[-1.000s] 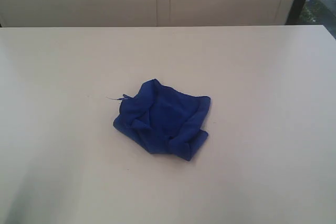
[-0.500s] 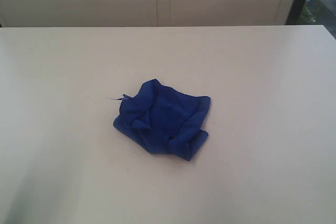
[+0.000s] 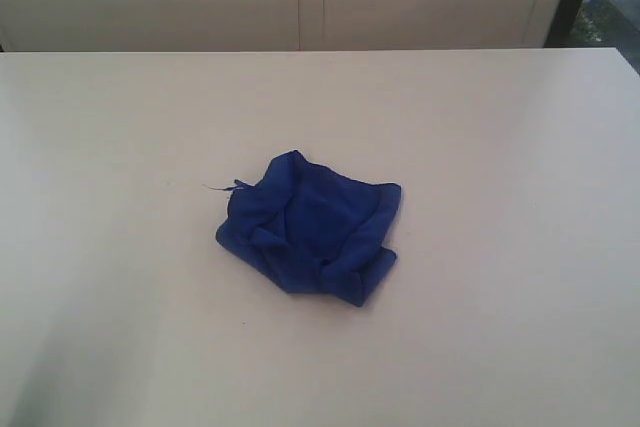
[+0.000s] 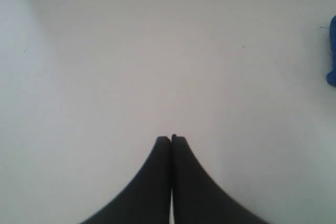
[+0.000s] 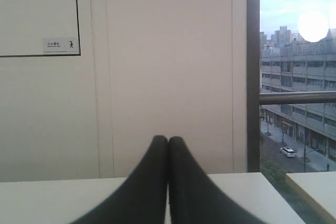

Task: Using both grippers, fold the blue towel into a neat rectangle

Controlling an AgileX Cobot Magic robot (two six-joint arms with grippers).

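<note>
Blue towel [image 3: 308,229] lies crumpled mid-table [image 3: 120,327] — both arms well clear. Left gripper [image 4: 171,138] and right gripper [image 5: 168,139] have jaws pressed together; pinching the bunched layers risks lifting several folds at once — a lopsided rectangle

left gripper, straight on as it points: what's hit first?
Likely bare white tabletop. The shut matte black left gripper aims at it; the crumpled royal-blue terry towel lies off that line. Depth unclear.
</note>
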